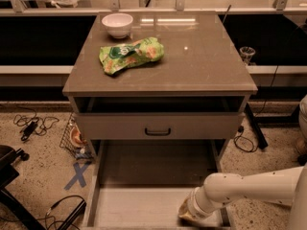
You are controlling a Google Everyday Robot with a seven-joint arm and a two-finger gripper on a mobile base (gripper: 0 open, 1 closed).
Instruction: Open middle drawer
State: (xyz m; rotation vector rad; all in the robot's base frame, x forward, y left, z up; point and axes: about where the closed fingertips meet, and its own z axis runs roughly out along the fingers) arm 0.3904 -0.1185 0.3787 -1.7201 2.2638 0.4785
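The middle drawer (144, 200) is pulled far out toward me at the bottom of the grey-brown cabinet (201, 66), showing a bare shallow interior. Its front and handle are hidden at the lower edge of the view. My gripper (191, 214), on a white arm coming in from the right, sits at the drawer's front right edge. Above the open drawer is another drawer front (115, 126) with a small black bar handle (157, 131), and a dark gap lies above that front.
On the cabinet top are a white bowl (117, 24) and a green chip bag (130, 55). On the floor at left are a wire basket (72, 139), a blue tape X (76, 175), cables (33, 126) and a black chair base (9, 176). A glass (247, 54) stands at right.
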